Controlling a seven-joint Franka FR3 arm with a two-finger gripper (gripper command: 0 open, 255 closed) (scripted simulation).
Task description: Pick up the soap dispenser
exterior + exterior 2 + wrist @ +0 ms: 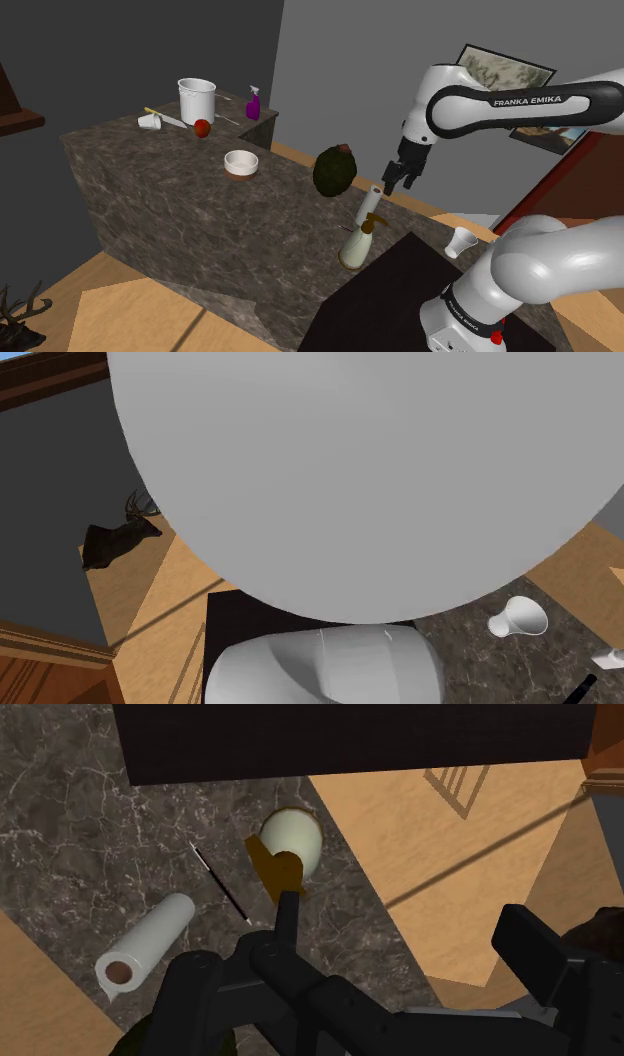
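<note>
The soap dispenser (356, 247) is a cream bottle with a brown pump top. It stands upright on the dark marble counter (200, 210), near the edge by the stand. A white roll (369, 201) stands just behind it. My gripper (400, 180) hangs open above the dispenser, a little toward the shoulder view's right, with nothing between its fingers. In the wrist view the dispenser (291, 843) is seen from above, just beyond one fingertip (288, 904) of the gripper (400, 912) and not between the fingers. The roll (146, 945) and a thin black stick (220, 884) lie close by.
A dark green round object (334, 169) sits beside the roll. Farther along the counter are a white bowl (241, 162), red apple (202, 127), white pot (197, 99), purple spray bottle (253, 103) and small white cup (150, 121). The dark stand (400, 290) adjoins the counter. Another white cup (520, 617) lies nearby.
</note>
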